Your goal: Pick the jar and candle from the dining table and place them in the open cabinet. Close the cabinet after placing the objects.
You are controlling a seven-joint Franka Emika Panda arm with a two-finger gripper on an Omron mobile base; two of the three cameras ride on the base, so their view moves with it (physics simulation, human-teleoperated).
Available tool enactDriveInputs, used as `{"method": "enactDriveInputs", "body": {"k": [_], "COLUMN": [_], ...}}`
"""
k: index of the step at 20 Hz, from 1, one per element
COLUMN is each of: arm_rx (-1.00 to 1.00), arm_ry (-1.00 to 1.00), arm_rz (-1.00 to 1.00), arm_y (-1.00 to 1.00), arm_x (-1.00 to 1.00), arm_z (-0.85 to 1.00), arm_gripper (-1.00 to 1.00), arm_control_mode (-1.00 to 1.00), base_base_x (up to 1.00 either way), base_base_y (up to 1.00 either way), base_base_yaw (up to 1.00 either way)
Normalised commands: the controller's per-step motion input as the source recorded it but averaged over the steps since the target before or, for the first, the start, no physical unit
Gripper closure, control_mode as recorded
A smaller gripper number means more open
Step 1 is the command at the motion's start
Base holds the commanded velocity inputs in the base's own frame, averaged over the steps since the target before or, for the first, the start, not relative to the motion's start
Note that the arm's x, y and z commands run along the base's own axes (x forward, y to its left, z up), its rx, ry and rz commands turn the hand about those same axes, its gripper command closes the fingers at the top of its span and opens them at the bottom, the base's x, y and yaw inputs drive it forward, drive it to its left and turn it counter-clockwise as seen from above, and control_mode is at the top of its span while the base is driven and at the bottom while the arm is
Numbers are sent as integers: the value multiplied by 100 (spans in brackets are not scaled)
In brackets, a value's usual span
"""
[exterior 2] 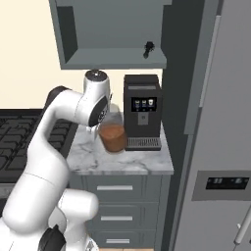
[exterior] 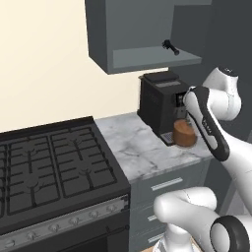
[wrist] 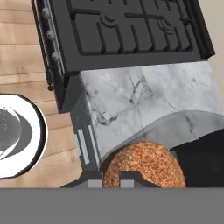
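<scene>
Marble counter (exterior: 133, 147) beside the black stove (exterior: 49, 167) carries a boxy coffee machine (exterior 2: 142, 117) under the open cabinet (exterior 2: 112, 34). Gripper (wrist: 111, 180) clasps the glass jar (exterior 2: 113, 137), its reddish-brown filling grainy, just beside the machine.

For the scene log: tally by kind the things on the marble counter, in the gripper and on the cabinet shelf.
Clear glass jar half full of reddish-brown stuff, in the gripper: 1
Black boxy coffee machine on the counter: 1
Small dark object on the open cabinet's shelf: 1
Total: 3
</scene>
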Motion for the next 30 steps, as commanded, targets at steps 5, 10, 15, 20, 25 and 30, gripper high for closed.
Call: {"method": "enactDriveInputs", "body": {"k": [5,10,15,20,25,30], "arm_rx": [-2,0,0,0,0,0], "arm_ry": [-10,-9,-11,-12,-9,-7], "arm_rz": [-12,-10,-3,-1,0,0], "arm_y": [15,15,15,12,11,13], "arm_x": [-2,-1,0,0,0,0], "arm_z": [41,34,34,38,35,31], "arm_gripper": [100,100,100,100,100,100], "arm_control_mode": [-100,-100,-100,-100,-100,-100], "base_base_x": [0,0,0,0,0,0], "base_base_y": [0,0,0,0,0,0], "base_base_yaw": [0,0,0,0,0,0]}}
